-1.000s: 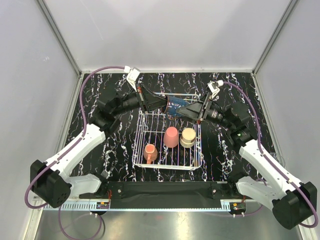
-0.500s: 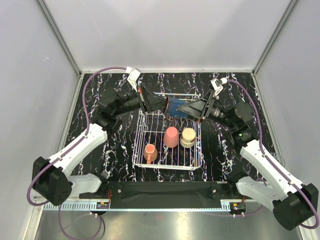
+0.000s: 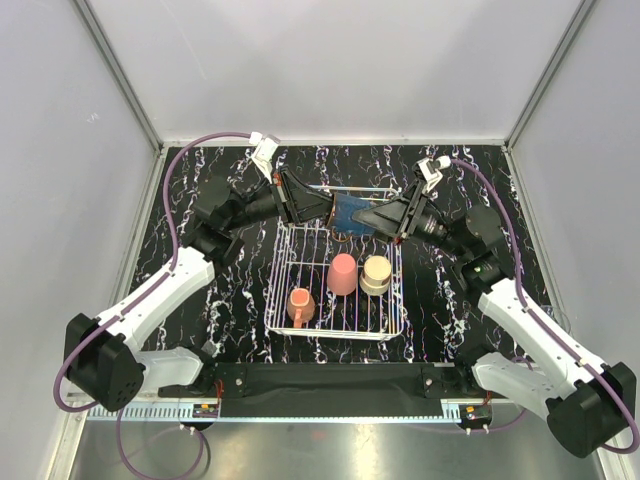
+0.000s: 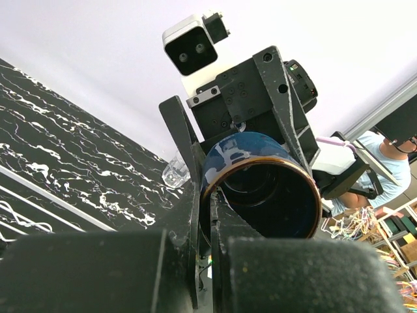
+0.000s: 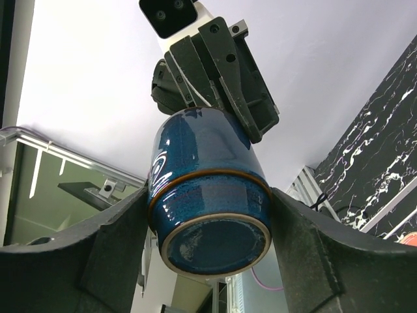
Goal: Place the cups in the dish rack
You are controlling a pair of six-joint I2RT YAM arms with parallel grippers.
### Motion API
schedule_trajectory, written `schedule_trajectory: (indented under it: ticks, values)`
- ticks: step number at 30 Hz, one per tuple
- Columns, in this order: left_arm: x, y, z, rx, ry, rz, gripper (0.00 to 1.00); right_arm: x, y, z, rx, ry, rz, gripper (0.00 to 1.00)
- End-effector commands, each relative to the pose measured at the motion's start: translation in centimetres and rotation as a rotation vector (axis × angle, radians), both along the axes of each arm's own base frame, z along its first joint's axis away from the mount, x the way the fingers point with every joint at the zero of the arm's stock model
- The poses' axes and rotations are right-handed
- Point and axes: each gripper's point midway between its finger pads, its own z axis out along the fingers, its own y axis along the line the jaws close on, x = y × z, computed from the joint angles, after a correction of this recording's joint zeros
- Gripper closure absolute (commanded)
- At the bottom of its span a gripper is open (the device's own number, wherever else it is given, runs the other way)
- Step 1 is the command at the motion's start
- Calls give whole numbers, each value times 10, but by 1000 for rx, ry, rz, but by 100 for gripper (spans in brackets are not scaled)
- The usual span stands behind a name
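The dark blue cup (image 3: 348,211) hangs on its side above the far end of the dish rack (image 3: 275,292), between both arms. My left gripper (image 3: 330,208) is shut on the cup's rim (image 4: 260,189), one finger inside the mouth and one outside. My right gripper (image 3: 364,216) straddles the cup's base (image 5: 210,222), with both fingers (image 5: 124,228) still open around its sides. Inside the rack stand a pink tumbler (image 3: 343,273), a cream cup (image 3: 376,274) and an orange mug (image 3: 299,303), all upside down. A clear glass (image 4: 176,174) sits on the table beyond the rack.
The rack stands mid-table on the black marbled top (image 3: 210,180). White walls close in the back and both sides. A purple cable (image 3: 205,140) loops over the left arm, and another (image 3: 495,195) runs along the right arm.
My right gripper's fingers have narrowed a little from wide open around the blue cup's base. Both grippers and the cup stayed almost in place.
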Motion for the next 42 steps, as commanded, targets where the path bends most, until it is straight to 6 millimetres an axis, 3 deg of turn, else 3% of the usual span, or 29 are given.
schedule_trajectory:
  ticks: [1, 6, 14, 22, 29, 30, 31, 33, 34, 36, 37, 42]
  values:
    - [0, 2, 14, -41, -64, 5, 100, -14, -1, 35, 70, -108, 19, 24]
    - [0, 1, 14, -41, -64, 2, 100, -12, 0, 37, 66, -104, 13, 32]
    - [-2, 3, 16, -44, -72, 4, 100, -7, -2, 36, 59, -92, -23, 15]
    - [-3, 3, 17, -45, -76, 4, 100, -6, -3, 32, 57, -83, -33, 16]
    - [-3, 3, 17, -43, -78, 2, 100, -5, -3, 34, 41, -85, -42, 39]
    - [-3, 3, 17, -42, -80, 4, 100, -4, -2, 31, 29, -71, -45, 45]
    - [-3, 3, 16, -40, -80, 5, 100, -4, -3, 34, 26, -75, -47, 60]
    - [-1, 3, 14, -30, -70, 9, 100, -3, -2, 32, 9, -68, -52, 74]
    - [1, 2, 12, -23, -72, 15, 86, -2, -2, 35, 7, -72, -58, 81]
    - [3, 2, 9, -5, -57, 28, 71, 1, -1, 31, -25, -57, -66, 98]
    - [7, 2, 8, 2, -63, 47, 58, 2, -2, 35, -31, -60, -75, 100]
    - [12, 4, 0, 51, -39, 88, 26, 8, -8, 30, -102, -31, -142, 100]
